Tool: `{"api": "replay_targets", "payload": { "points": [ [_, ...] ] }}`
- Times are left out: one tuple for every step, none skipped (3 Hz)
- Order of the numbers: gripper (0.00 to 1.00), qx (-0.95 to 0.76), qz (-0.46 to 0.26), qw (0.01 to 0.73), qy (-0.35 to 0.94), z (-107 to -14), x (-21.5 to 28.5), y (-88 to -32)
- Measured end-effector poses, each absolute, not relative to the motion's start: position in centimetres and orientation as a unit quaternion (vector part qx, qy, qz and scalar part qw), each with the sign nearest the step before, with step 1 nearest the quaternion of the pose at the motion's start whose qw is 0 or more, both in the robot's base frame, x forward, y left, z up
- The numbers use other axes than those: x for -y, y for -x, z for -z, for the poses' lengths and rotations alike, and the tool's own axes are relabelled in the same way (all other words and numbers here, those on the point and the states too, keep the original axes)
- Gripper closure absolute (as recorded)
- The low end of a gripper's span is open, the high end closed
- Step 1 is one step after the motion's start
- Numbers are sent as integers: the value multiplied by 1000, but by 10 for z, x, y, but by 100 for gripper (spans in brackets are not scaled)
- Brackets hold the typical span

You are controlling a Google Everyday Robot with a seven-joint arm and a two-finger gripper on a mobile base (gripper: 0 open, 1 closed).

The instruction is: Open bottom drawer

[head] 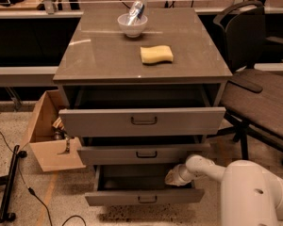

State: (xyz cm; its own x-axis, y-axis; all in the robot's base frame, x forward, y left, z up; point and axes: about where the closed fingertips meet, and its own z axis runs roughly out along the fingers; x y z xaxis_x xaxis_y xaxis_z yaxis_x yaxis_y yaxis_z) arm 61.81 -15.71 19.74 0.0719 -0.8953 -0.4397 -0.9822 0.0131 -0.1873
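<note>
The grey cabinet [142, 60] has three drawers, all pulled out. The bottom drawer [144, 197] stands out the farthest, its flat grey front with a small dark bar handle [146, 199] low in the camera view. The middle drawer [140, 154] and the top drawer [142, 121] sit above it. My white arm reaches in from the lower right. My gripper [175, 177] sits at the right end of the bottom drawer, just inside its open top, behind the front panel.
A white bowl [132, 25] holding a can and a yellow sponge [156, 54] lie on the cabinet top. A cardboard box [49, 135] stands at the left, cables and a black stand on the floor. An office chair [254, 93] is at the right.
</note>
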Motion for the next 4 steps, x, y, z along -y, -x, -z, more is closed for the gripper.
{"api": "replay_targets", "payload": {
  "points": [
    [100,-672,-98,218,701,-176,152,-623],
    [100,-668,-101,206,708,-160,149,-628],
    [100,-663,-113,190,715,-148,147,-619],
    [100,-662,-127,173,718,-141,147,-601]
  ]
}}
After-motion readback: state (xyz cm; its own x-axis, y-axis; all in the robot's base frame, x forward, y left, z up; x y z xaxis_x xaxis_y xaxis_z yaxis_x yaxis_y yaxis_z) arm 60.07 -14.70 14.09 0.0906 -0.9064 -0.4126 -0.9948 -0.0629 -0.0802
